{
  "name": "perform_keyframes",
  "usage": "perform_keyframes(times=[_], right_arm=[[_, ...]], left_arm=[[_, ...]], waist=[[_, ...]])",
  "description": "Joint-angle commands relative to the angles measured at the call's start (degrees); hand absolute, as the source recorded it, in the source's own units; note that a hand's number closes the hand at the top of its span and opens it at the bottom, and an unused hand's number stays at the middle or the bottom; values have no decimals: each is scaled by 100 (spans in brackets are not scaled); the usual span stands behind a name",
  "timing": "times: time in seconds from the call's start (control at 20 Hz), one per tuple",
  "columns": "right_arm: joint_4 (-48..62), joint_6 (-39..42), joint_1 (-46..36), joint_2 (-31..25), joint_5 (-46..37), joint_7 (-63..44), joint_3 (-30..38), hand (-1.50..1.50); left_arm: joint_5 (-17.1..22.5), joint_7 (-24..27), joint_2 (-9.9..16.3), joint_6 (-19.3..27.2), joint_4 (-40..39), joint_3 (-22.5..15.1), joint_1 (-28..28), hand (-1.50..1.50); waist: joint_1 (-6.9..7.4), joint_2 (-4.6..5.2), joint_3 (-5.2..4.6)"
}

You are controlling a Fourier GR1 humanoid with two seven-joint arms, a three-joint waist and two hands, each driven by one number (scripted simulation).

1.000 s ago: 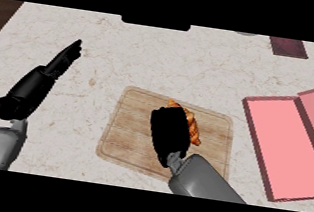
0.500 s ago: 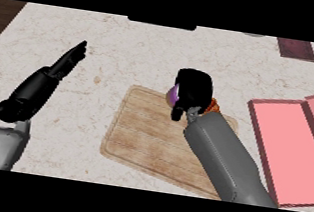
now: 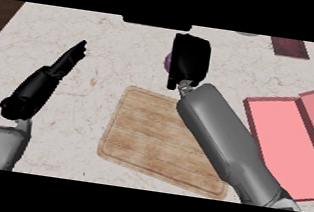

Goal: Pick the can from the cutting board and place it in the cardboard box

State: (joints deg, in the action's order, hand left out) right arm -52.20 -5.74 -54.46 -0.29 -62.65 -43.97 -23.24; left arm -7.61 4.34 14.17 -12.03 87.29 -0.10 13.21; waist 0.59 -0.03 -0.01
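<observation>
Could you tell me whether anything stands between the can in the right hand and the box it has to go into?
Nothing visible does. The right hand is curled round the can, which is mostly hidden, above the counter beyond the cutting board. The open pink box lies to its right, with only bare counter between them.

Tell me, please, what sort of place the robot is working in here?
Probably a kitchen counter: a pale marble-patterned worktop carries a wooden cutting board, with an open pink box at its right.
</observation>
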Motion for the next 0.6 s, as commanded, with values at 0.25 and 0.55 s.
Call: perform_keyframes(times=[0.25,0.55], right_arm=[[-1134,-492,-303,-386,-726,-1861,738,150],[-1976,-298,330,-1081,-1001,-2103,1240,150]], left_arm=[[-58,158,-57,46,66,-3,-360,0],[95,208,118,-39,19,304,-273,0]], waist=[[-148,-47,-1],[-208,-40,-1]])
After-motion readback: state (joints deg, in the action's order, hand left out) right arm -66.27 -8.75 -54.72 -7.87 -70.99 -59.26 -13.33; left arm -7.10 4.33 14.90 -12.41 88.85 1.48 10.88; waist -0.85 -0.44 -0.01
